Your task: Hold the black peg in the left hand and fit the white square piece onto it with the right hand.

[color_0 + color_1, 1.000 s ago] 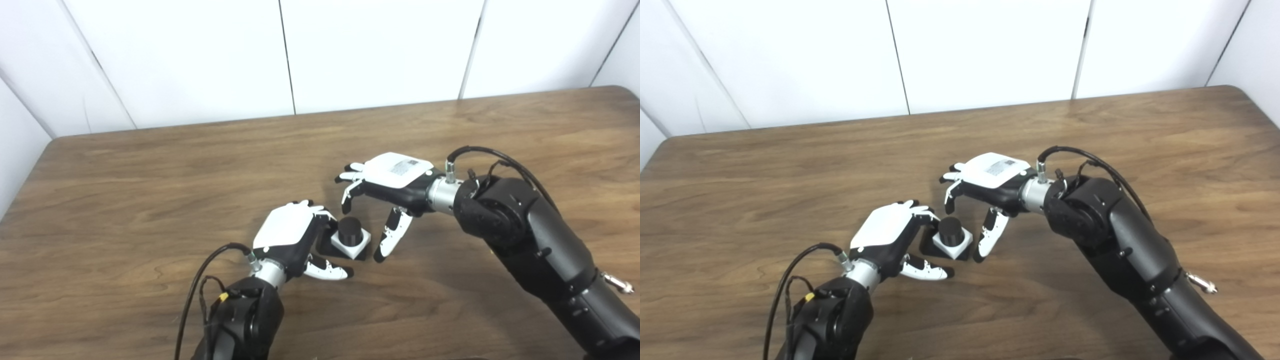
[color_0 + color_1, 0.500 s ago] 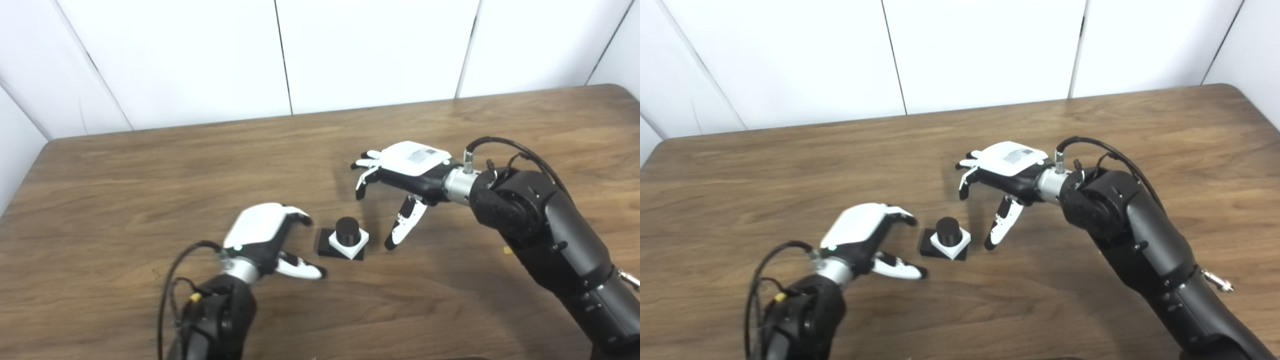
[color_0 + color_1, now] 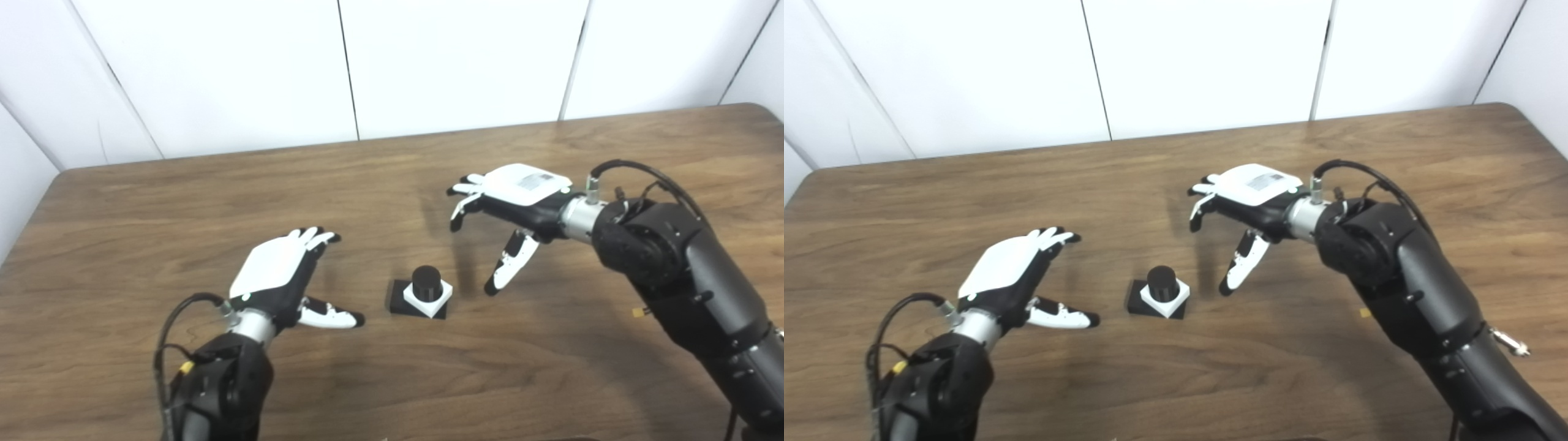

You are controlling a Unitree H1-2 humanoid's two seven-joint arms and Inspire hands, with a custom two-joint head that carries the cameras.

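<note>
At the bottom left of the frame the left arm rises from the lower edge, black and jointed, with a cable looping at the wrist. Its left hand [image 3: 278, 278] hovers palm-down over the table [image 3: 153, 214] in the lower left-centre, fingers spread and straight, thumb stuck out sideways toward the centre, holding nothing.

Just right of that thumb, near the middle of the frame, stands the black peg [image 3: 427, 282], an upright round post on a flat black square base. The white square piece [image 3: 429, 296] sits around the peg, resting on the base and turned a little out of line with it. Neither hand touches this stack; it lies between the two hands, apart from both.

The right arm enters from the lower right corner and crosses up toward the centre, bulky and black with a cable arching over the wrist. The right hand [image 3: 511, 202] hangs above the table in the right-centre, above and to the right of the peg, white back with a label facing up, fingers apart and curled downward, thumb pointing down toward the wood, empty.

The table is dark brown wood grain with rounded far corners, filling most of the frame and carrying soft shadows under both hands. Beyond its far edge, across the top of the frame, stands a white panelled wall [image 3: 459, 61] with thin dark vertical seams.
</note>
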